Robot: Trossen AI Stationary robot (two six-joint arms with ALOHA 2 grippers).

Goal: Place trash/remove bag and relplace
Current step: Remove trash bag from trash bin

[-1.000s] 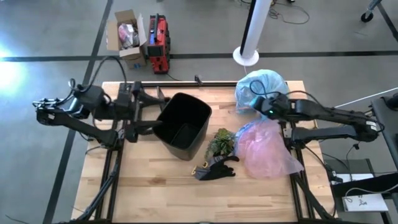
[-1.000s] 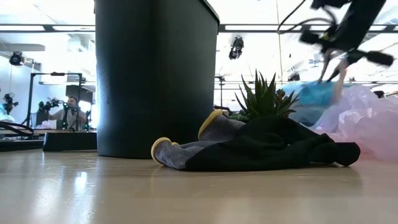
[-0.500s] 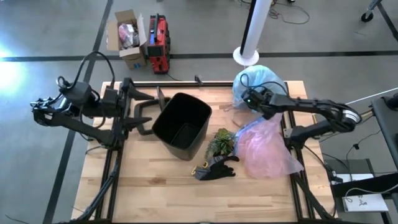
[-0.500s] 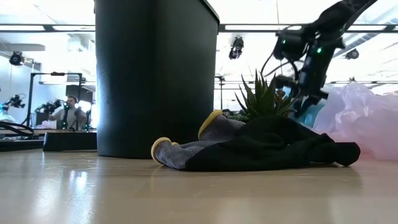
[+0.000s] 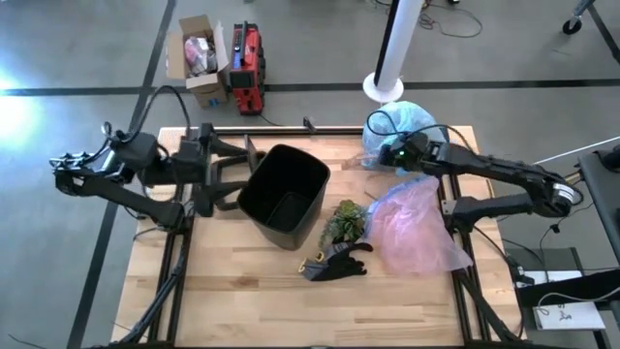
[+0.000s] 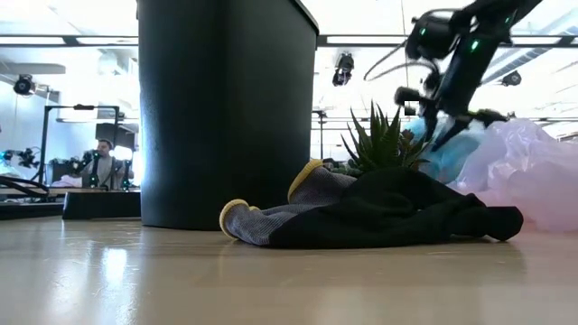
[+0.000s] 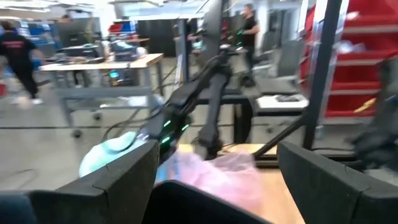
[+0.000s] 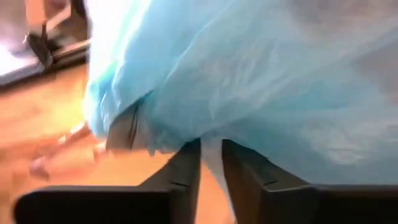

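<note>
Teal bag [image 8: 261, 81] pinched by right end effector [image 8: 211, 163] — wrist view only; left end effector [image 7: 214, 180] spread.

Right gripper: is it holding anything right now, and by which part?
Yes. The right gripper has its fingers nearly closed on a fold at the lower edge of the thin translucent teal-blue plastic bag. The left gripper, beside the black bin, holds nothing.

Bag [image 5: 402, 124]: translucent teal-blue. Second plastic bag [image 5: 417, 228]: translucent pink. Bin [image 5: 284, 196]: black. Glove [image 5: 334, 262]: black, grey knit, yellow trim. Plant tuft [image 5: 345, 221]: green. Tabletop [image 5: 242, 291]: pale wood planks. Both arms and pincers: dark.
</note>
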